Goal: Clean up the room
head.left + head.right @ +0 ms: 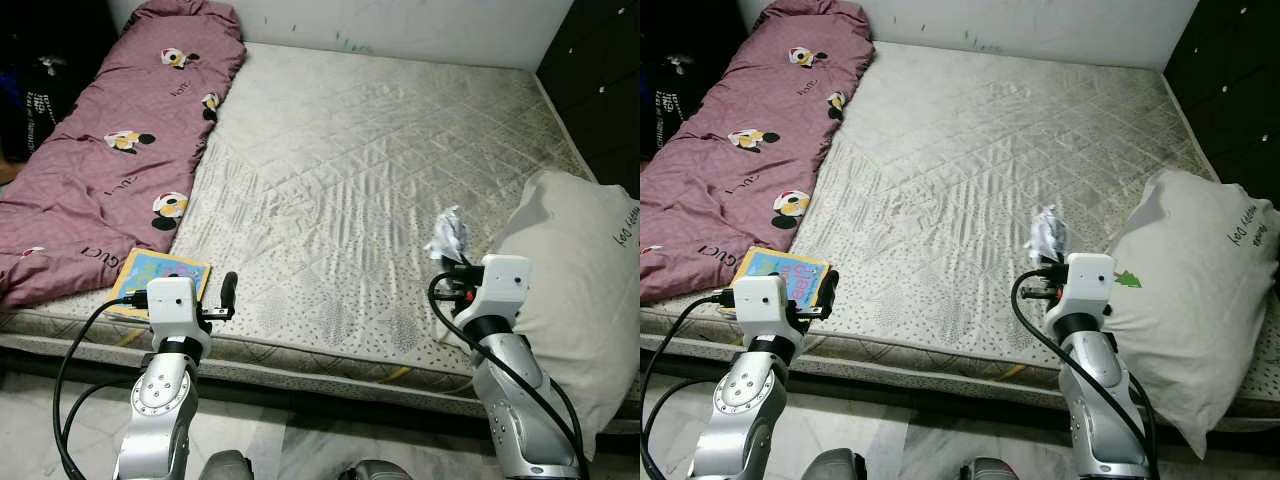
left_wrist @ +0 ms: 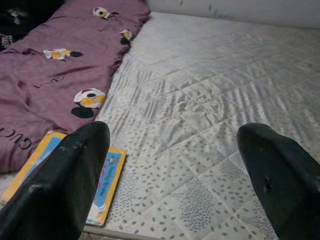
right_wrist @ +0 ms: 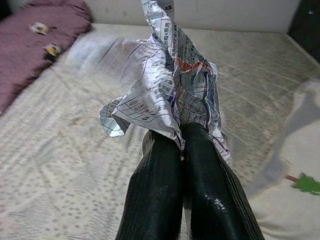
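Note:
My right gripper (image 3: 181,135) is shut on a crumpled printed paper (image 3: 167,75), held high above the mattress (image 1: 380,180) beside the white pillow (image 1: 580,280). In the head view the crumpled paper (image 1: 448,236) sticks up above the right gripper (image 1: 460,265). My left gripper (image 1: 228,295) hovers open at the bed's front edge, its fingers (image 2: 70,180) wide apart with nothing between them. A blue and yellow children's book (image 1: 160,275) lies on the mattress corner just left of the left gripper, also seen as the book (image 2: 102,185) under the left finger.
A maroon quilt (image 1: 110,150) with cartoon prints runs along the bed's left side. A dark cabinet (image 1: 600,80) stands at the far right and dark bags (image 1: 40,90) at the far left. Pale floor tiles (image 1: 300,440) lie below the bed edge.

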Robot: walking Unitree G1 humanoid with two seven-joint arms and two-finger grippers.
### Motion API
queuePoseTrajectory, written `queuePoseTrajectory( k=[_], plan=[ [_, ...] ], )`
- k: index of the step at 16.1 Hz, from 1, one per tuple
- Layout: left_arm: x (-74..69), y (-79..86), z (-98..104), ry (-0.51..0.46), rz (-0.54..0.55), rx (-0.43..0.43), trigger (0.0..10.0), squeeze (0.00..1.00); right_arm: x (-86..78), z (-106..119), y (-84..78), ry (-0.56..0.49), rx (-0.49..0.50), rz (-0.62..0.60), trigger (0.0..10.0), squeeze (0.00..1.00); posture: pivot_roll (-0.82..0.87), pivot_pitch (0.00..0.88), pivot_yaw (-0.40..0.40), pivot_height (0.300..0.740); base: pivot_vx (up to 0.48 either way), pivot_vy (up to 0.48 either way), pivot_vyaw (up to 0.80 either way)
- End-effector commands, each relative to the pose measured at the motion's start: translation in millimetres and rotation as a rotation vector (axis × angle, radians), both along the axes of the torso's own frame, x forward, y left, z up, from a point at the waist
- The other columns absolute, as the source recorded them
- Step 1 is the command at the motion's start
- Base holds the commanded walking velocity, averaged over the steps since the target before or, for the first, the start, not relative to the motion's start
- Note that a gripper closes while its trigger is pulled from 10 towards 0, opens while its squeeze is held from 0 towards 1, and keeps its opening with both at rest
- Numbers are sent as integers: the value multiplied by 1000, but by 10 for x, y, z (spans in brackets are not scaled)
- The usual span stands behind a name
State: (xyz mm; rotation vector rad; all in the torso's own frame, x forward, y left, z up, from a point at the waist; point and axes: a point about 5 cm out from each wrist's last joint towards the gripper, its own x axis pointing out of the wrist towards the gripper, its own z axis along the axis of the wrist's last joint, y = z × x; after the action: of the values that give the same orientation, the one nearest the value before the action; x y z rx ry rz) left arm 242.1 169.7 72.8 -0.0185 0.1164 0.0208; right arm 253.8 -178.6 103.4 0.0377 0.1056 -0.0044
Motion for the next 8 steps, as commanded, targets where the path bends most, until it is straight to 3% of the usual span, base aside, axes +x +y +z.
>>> queuePoseTrajectory(
  k=[1,5,6,8],
  plan=[
    [19,12,49,-14,2,7,10000,0,-10,-13,3,11,-5,9,10000,0,-16,94,-43,740,0,0,0],
    [31,-22,61,-17,-19,8,10000,0,-1,17,40,-28,11,49,10000,0,-14,95,-40,740,0,0,0],
    [30,-28,64,-18,-24,2,10000,0,4,3,3,-19,-30,23,10000,0,-13,101,-42,740,0,0,0],
    [17,-26,72,-18,-21,2,10000,0,23,24,-11,-31,23,5,10000,0,-14,110,-47,740,0,0,0]
  ],
)
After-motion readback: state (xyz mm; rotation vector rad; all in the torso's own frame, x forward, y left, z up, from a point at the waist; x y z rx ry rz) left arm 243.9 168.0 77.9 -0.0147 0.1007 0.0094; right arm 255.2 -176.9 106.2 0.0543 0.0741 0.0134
